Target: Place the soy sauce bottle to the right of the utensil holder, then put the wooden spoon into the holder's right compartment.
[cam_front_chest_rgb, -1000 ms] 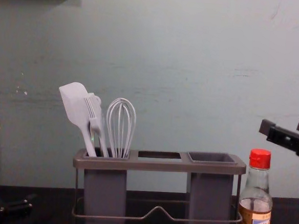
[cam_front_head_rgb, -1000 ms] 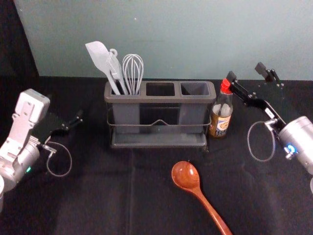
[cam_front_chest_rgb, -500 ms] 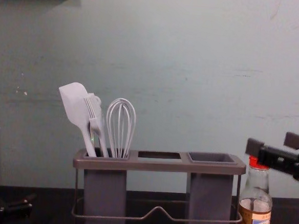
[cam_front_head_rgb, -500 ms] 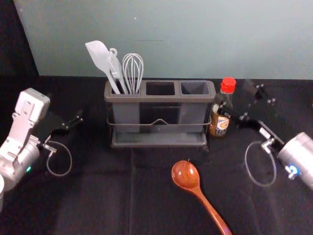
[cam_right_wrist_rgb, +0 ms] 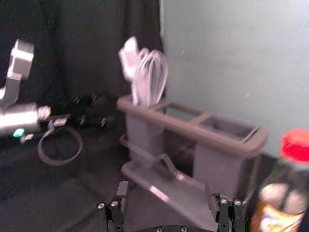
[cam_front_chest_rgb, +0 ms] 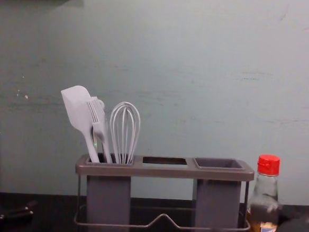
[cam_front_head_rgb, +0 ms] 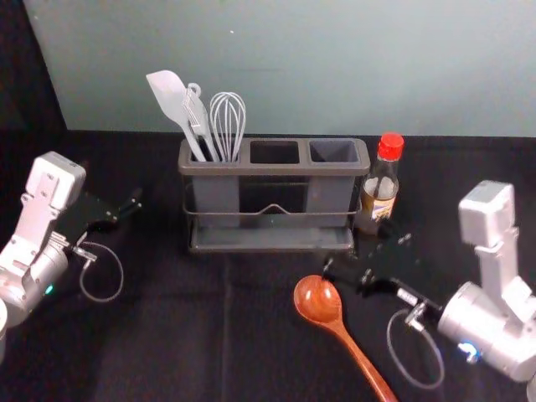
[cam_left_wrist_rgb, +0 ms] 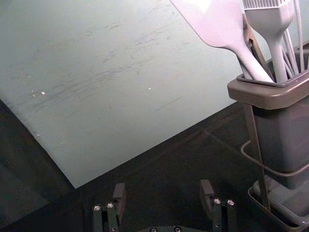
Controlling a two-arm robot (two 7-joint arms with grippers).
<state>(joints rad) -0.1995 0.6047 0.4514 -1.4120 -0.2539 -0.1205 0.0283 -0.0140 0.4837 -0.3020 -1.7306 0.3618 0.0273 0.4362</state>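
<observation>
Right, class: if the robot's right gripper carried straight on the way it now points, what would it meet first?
Most likely the utensil holder, low down near its tray, which lies ahead between the open fingers of the right gripper. Its height is hard to judge.

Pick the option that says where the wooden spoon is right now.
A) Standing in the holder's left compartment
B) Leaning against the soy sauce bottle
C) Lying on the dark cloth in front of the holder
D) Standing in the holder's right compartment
C: the wooden spoon lies on the dark cloth, in front of the holder.
</observation>
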